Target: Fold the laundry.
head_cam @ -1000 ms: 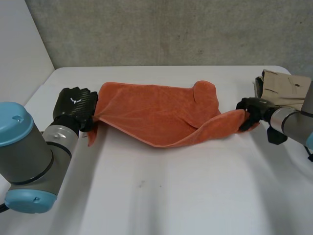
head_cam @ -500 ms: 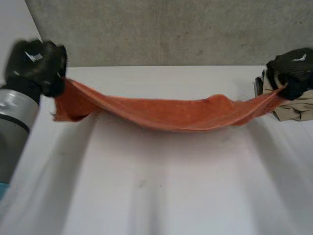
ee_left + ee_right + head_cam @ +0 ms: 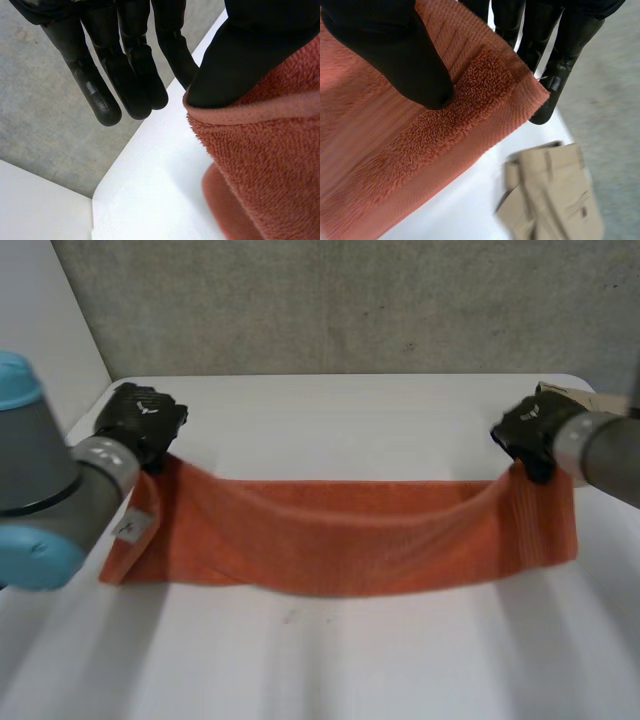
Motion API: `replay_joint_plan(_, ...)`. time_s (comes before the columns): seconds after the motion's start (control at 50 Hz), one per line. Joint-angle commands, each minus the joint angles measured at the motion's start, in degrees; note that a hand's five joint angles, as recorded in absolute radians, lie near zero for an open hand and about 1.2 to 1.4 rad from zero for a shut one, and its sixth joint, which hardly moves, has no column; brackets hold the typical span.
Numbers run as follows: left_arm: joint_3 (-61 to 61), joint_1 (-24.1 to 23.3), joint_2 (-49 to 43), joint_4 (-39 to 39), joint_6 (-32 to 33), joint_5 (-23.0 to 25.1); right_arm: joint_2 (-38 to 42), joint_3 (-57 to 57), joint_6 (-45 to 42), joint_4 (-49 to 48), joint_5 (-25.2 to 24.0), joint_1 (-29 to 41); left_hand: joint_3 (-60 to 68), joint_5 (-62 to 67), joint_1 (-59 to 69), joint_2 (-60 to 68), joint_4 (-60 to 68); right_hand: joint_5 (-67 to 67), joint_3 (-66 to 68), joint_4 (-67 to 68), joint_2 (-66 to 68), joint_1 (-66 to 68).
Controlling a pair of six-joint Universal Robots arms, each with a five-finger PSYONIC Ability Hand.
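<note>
While towel (image 3: 340, 540) hangs between them | left hand (image 3: 140, 425) pinches one corner | right hand (image 3: 530, 435) pinches the other

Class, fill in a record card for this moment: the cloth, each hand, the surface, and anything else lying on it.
cloth: orange towel, stretched between both hands, sagging in the middle
left hand: pinches one top corner under its thumb
right hand: pinches the other top corner, thumb pressed on the towel
surface: white table; the towel's lower edge appears to rest on it
other item: beige garment, on the table beyond the right hand's fingertips
</note>
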Motion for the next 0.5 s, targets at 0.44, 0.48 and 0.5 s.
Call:
replay_joint_plan(0.44,15.97,1.15,-1.08,38.72,-7.45,-2.26,3.78,-21.27,19.82,-33.36,3.29,3.63,11.54,13.25,14.62,11.27,11.15,13.28,12.21,11.81,12.94,22.83)
replay_joint_plan(0.48,11.32,1.32,-1.08,38.28,-7.36,-1.12,3.34,-18.81,19.64,-32.48,2.5,3.63,11.54,13.25,14.62,11.27,11.15,13.28,12.21,11.81,12.94,22.83)
replay_joint_plan(0.5,9.56,1.32,-1.16,38.02,-7.36,-0.77,3.26,-16.18,19.38,-31.61,1.45,3.55,11.54,13.25,14.62,11.27,11.15,13.28,12.21,11.81,12.94,22.83)
